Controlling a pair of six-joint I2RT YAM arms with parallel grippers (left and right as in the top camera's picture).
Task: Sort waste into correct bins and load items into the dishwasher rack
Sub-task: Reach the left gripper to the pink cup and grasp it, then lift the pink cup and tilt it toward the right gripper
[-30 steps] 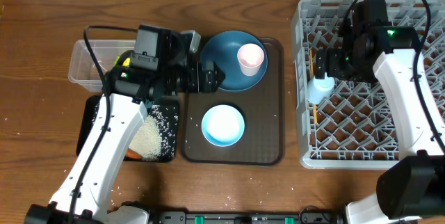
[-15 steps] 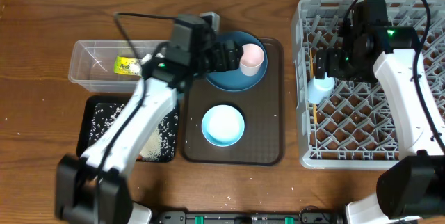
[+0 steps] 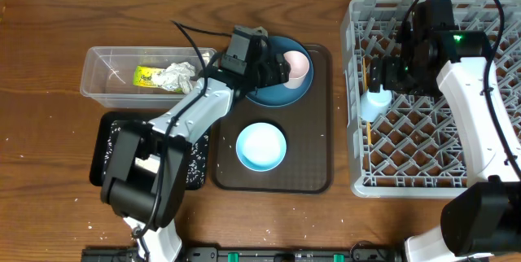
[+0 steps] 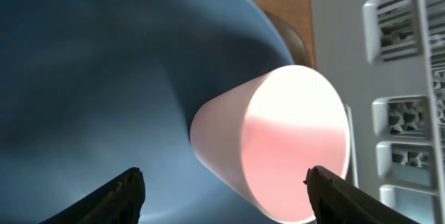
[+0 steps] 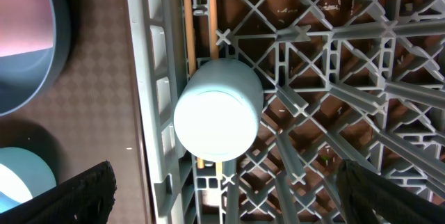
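1. Pink cup: it stands on the round blue plate, toward the plate's rack-facing edge.
2. Left gripper: your jaws are spread with one finger over the pink cup's mouth and the other outside its wall. The wrist view does not show whether either finger touches it.
3. Blue plate: it sits at the far end of the brown serving tray.
4. White bowl: its inside is pale blue and it sits mouth up on the same tray, nearer you than the plate.
5. Clear tub: it is left of the tray and holds the crumpled tissue and the yellow-green wrapper.
6. Black tray: it lies just in front of the tub, with rice grains scattered in it.
7. Dishwasher rack: it is on the counter, right of the serving tray.
8. Light blue cup: it is in the rack by the left wall.
9. Chopsticks: they lie along that wall and pass under the cup.
10. Right gripper: your jaws are spread wide above the light blue cup and hold nothing.
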